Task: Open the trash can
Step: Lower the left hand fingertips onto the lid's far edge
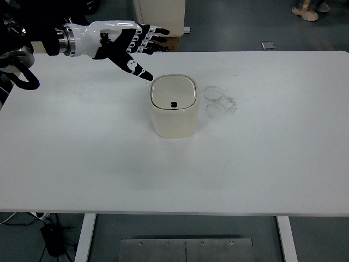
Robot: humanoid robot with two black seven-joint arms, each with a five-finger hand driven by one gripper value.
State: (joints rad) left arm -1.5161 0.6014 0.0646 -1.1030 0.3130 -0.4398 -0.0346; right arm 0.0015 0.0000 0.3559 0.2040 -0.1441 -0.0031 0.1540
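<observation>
Top view, we note the white table point(262, 164) spanning the frame, the cream trash can point(173, 113) standing upright near its middle with lid point(173, 91) closed, and our left hand point(122, 41) hovering up-left of it, fingers point(143, 73) spread and holding nothing, thumb tip just beside the can's rim.

Left arm enters from upper left, forearm near level. Left hand point(126, 41) extended, fingers point(155, 34) spread, thumb angled down, apparently holding nothing. Right arm unseen.
</observation>
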